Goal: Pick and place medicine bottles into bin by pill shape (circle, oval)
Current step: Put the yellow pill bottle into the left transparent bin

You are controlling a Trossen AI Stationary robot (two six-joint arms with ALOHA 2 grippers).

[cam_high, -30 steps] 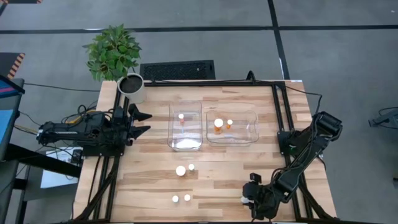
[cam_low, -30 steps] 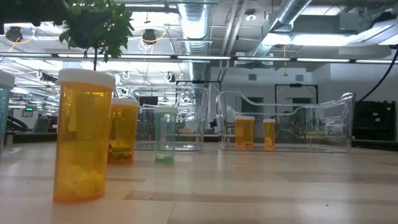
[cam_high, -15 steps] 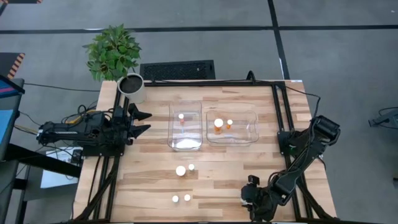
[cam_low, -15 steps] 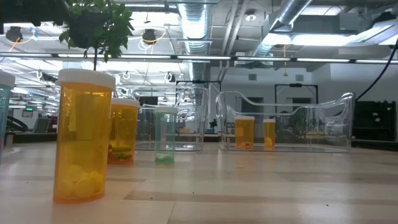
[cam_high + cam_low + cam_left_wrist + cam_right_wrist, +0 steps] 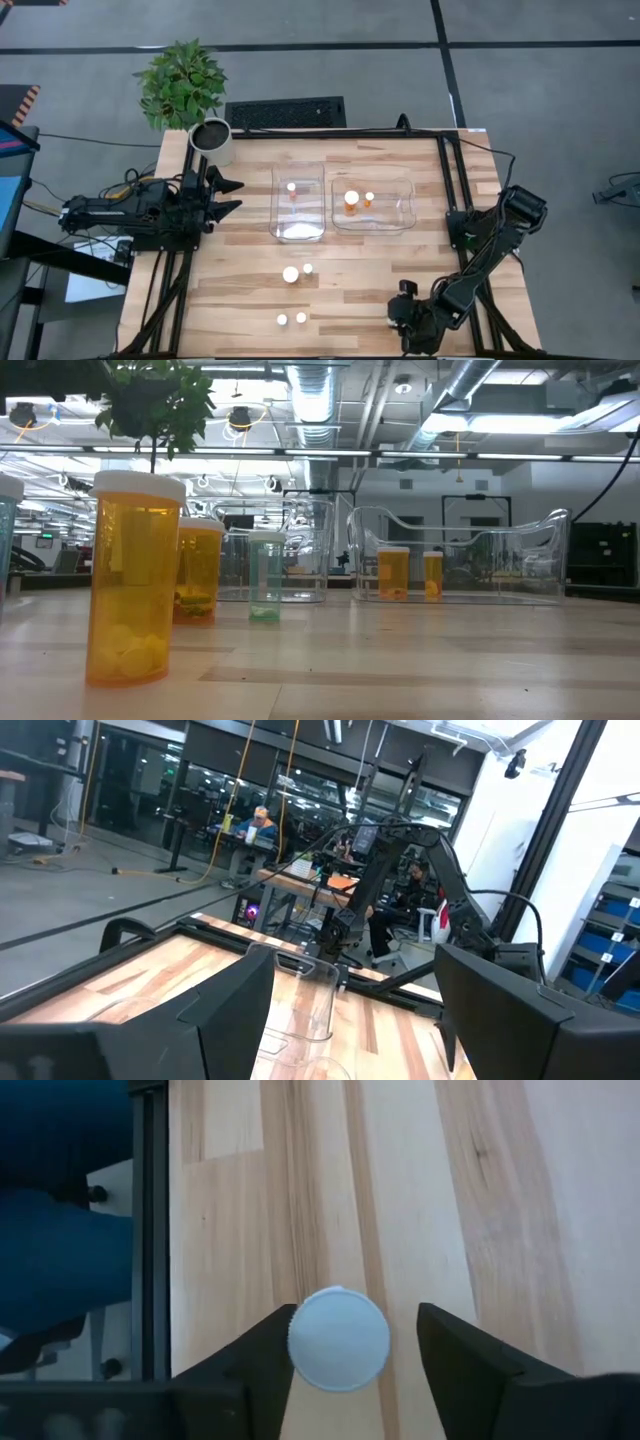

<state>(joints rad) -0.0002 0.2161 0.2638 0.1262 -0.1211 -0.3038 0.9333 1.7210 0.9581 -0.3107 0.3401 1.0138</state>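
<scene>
Below, right claw (image 5: pixel 340 1370) spread around round white bottle cap (image 5: pixel 338 1338), pale wooden table (image 5: pixel 480 1200), left claw (image 5: pixel 228 196) spread.

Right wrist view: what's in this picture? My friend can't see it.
A round white bottle cap sits between the right gripper's dark open jaws, seen from straight above. Under it is the light wooden table, with a black frame rail along one edge.

Bottles on open table: four (image 5: pixel 291 274) (image 5: pixel 308 268) (image 5: pixel 282 320) (image 5: pixel 301 317)
Bottles in bins: three (image 5: pixel 292 187) (image 5: pixel 351 198) (image 5: pixel 369 198)
Bottle between right gripper's fingers: one (image 5: pixel 338 1338)
Clear bins: two (image 5: pixel 298 231) (image 5: pixel 372 223)
Plant pots: one (image 5: pixel 212 138)
</scene>
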